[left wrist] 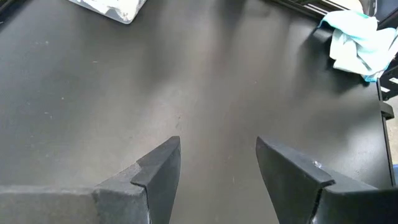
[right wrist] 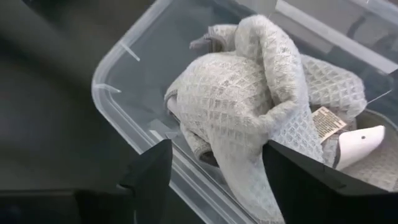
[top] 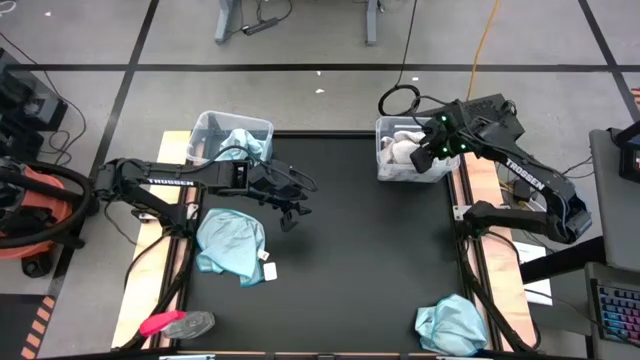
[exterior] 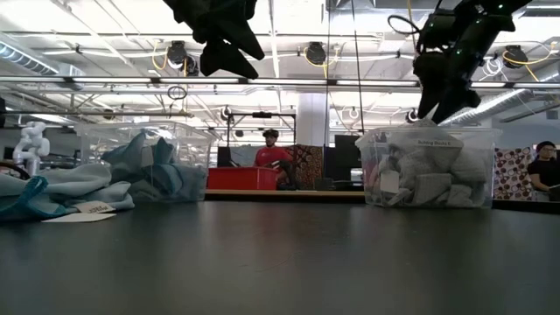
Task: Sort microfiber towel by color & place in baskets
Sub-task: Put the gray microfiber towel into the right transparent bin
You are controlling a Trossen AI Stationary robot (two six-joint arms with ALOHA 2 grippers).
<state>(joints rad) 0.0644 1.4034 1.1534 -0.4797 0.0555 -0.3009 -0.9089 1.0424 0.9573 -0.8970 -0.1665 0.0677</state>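
Note:
Two clear baskets stand at the table's far edge. The left basket [top: 205,128] holds a teal microfiber towel [top: 243,141]. The right basket [top: 385,168] holds bunched grey-white towels [right wrist: 242,93]. My right gripper [right wrist: 216,148] hangs open just above that heap, over the basket's rim [exterior: 429,131], touching nothing. My left gripper [top: 293,212] hovers open over bare table left of centre, with nothing between its fingers [left wrist: 161,165]. One teal towel [top: 232,243] lies spread on the table near the left gripper. Another teal towel [top: 455,322] lies crumpled at the near right corner.
A small pink-and-grey object [top: 178,323] lies at the near left edge of the table. The middle of the dark mat [top: 360,250] is bare. People stand in the room beyond the table's far edge [exterior: 273,157].

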